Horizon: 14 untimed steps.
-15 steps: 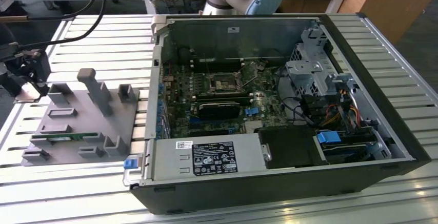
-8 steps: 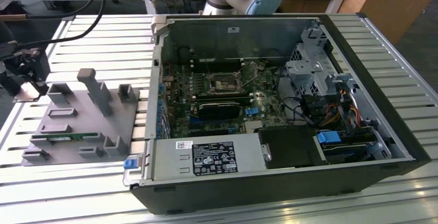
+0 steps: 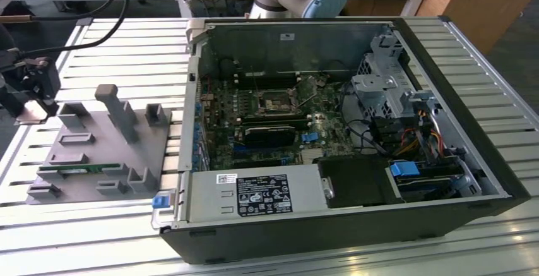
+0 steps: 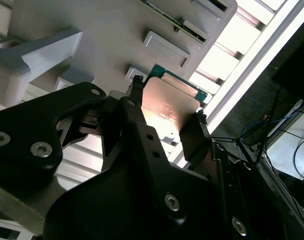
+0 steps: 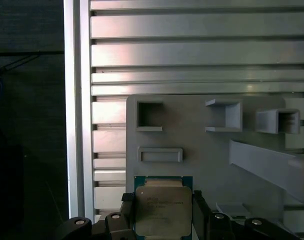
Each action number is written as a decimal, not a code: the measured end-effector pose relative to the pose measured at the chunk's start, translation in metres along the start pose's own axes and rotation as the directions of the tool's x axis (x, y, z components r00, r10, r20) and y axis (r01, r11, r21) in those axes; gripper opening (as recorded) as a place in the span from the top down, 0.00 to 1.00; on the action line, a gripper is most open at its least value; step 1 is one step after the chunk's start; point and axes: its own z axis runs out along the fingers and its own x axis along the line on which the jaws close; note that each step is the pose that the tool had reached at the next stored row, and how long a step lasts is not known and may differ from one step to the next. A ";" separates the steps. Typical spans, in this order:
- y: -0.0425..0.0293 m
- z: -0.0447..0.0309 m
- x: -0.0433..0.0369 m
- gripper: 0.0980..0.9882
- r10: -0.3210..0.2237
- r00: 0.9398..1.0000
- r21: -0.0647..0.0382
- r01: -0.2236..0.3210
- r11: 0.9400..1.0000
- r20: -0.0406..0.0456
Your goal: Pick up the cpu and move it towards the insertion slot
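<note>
The cpu (image 5: 163,206) is a flat square chip with a silvery top and a green rim, held between my black fingers (image 5: 126,201). In the second wrist view my gripper (image 4: 168,104) is shut on the cpu (image 4: 169,107) by two opposite edges, just over the end of the grey holder block (image 4: 92,30). In the exterior view the gripper (image 3: 32,102) hangs at the far left with the pale cpu (image 3: 29,114) at its tip. The insertion slot (image 3: 276,103), a silver-framed square socket, sits on the motherboard inside the open computer case, near the exterior view's middle.
The grey holder block (image 3: 101,156) carries upright posts, pockets and a green circuit strip (image 3: 76,170). The open black computer case (image 3: 471,162) has tall walls, cables and a drive cage around the motherboard. All of it rests on a slatted aluminium table (image 3: 126,48).
</note>
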 end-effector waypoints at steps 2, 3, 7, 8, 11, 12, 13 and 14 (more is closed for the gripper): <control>0.0000 -0.0007 0.0000 0.50 0.000 1.000 0.000 0.000 1.000 0.000; 0.0000 -0.0011 0.0000 0.50 0.000 1.000 0.000 0.000 1.000 0.000; 0.0000 -0.0025 0.0000 0.50 0.000 1.000 0.000 0.000 1.000 0.000; 0.0000 -0.0030 0.0000 0.50 0.000 1.000 0.000 0.000 1.000 0.000; 0.0001 -0.0045 0.0000 0.50 0.000 1.000 0.000 0.000 1.000 0.000; 0.0001 -0.0052 0.0000 0.50 0.000 1.000 0.000 0.000 1.000 0.000; 0.0001 -0.0059 0.0000 0.50 0.000 1.000 0.000 0.000 1.000 0.000; 0.0001 -0.0068 0.0000 0.50 0.000 1.000 0.000 0.000 1.000 0.000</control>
